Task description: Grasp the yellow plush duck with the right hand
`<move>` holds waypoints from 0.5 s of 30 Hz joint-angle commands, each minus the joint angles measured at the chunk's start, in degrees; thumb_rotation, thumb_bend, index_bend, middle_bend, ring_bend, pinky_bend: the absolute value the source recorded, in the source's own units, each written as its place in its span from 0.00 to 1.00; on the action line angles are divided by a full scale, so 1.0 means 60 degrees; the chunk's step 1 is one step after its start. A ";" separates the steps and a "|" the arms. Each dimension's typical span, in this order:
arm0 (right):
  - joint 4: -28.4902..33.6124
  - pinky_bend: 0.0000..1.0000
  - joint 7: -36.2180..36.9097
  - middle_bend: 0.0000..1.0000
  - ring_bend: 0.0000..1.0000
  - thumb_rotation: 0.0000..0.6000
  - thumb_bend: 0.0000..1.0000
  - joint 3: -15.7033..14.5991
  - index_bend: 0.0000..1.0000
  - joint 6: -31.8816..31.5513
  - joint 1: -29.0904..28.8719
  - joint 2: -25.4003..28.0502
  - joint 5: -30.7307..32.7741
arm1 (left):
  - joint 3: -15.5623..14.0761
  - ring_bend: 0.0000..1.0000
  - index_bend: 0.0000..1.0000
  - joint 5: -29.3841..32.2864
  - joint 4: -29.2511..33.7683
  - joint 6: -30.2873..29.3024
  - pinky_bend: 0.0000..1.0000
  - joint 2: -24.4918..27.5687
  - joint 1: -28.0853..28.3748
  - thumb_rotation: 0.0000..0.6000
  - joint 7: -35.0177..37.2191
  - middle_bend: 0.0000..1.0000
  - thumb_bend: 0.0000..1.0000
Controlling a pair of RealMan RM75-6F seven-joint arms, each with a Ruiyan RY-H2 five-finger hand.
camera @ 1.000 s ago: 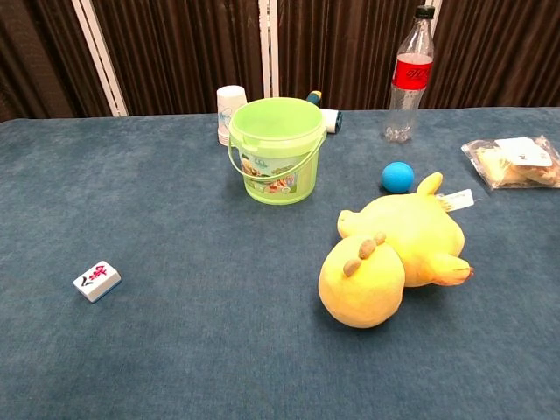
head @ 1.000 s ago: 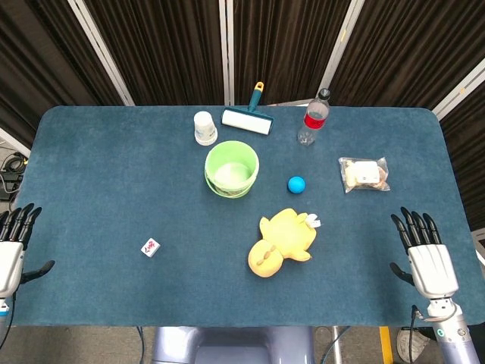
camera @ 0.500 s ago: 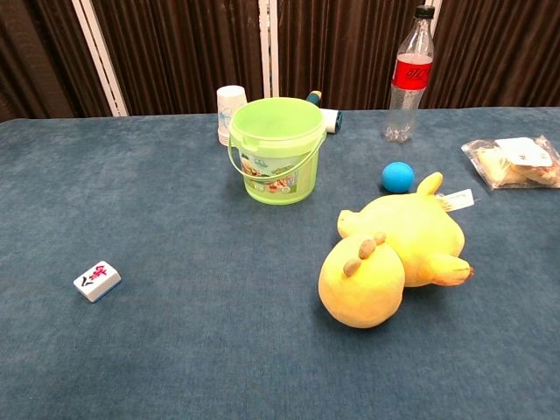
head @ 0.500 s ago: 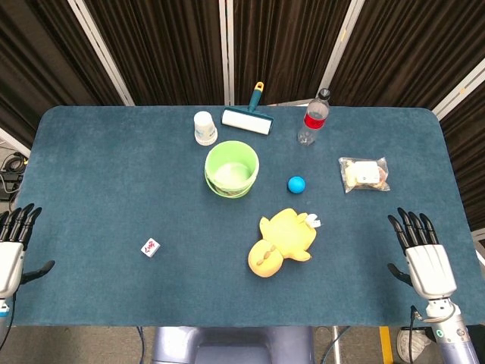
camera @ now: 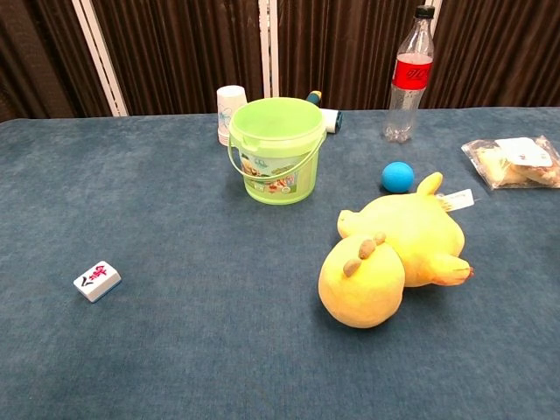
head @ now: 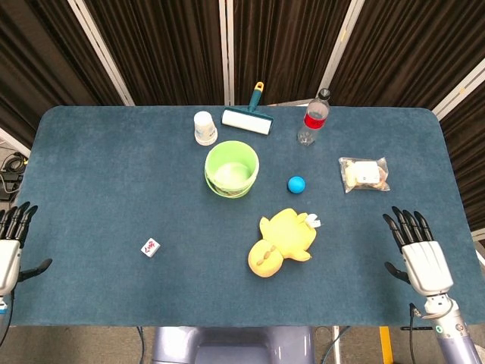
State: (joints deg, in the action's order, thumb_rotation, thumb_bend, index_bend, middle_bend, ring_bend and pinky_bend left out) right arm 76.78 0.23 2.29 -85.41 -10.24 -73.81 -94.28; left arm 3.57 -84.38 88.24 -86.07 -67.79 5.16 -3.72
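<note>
The yellow plush duck (head: 282,241) lies on the blue table a little right of centre, head toward the near edge; the chest view shows the duck (camera: 394,251) at lower right with a white tag on it. My right hand (head: 418,254) hovers flat at the table's near right corner, fingers spread and holding nothing, well to the right of the duck. At the near left edge my left hand (head: 9,253) is also spread and empty. Neither hand appears in the chest view.
A green bucket (head: 231,169) stands behind the duck, a blue ball (head: 296,183) between them. Farther back are a white cup (head: 204,127), a lint roller (head: 248,118) and a plastic bottle (head: 313,117). A snack bag (head: 364,174) lies at right, a mahjong tile (head: 150,247) at left.
My right hand has drifted slightly to the left over the near right corner. The left hand has shifted a little to the left. The duck has not moved.
</note>
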 commanded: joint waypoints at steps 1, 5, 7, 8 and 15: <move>-0.0379 0.00 0.0364 0.00 0.00 1.00 0.52 -0.0056 0.00 0.0190 -0.0369 0.0043 -0.0437 | 0.0058 0.00 0.00 0.0123 -0.0026 0.0088 0.00 -0.0026 0.0038 1.00 -0.0059 0.00 0.10; -0.0862 0.00 0.0877 0.00 0.00 1.00 0.73 -0.0096 0.00 0.0442 -0.0948 0.0103 -0.0997 | 0.0107 0.00 0.00 0.0289 -0.0070 0.0241 0.00 -0.0078 0.0095 1.00 -0.0133 0.00 0.10; -0.0976 0.00 0.1081 0.00 0.00 1.00 0.78 -0.0131 0.00 0.0540 -0.1205 0.0098 -0.1242 | 0.0131 0.00 0.00 0.0364 -0.0078 0.0293 0.00 -0.0088 0.0110 1.00 -0.0129 0.00 0.10; -0.1016 0.00 0.1145 0.00 0.00 1.00 0.80 -0.0144 0.00 0.0565 -0.1306 0.0089 -0.1345 | 0.0141 0.00 0.00 0.0388 -0.0082 0.0305 0.00 -0.0091 0.0114 1.00 -0.0118 0.00 0.10; -0.1291 0.00 0.1613 0.00 0.00 1.00 0.91 -0.0260 0.00 0.0801 -0.2005 -0.0204 -0.1918 | 0.0207 0.00 0.00 0.0457 -0.0192 0.0307 0.00 -0.0129 0.0140 1.00 -0.0072 0.00 0.10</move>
State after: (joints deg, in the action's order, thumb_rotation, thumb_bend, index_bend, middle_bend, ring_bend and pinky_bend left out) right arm 69.35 9.17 1.01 -81.08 -21.64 -74.54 -105.19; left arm 4.79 -81.64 87.10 -84.22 -68.55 5.99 -4.17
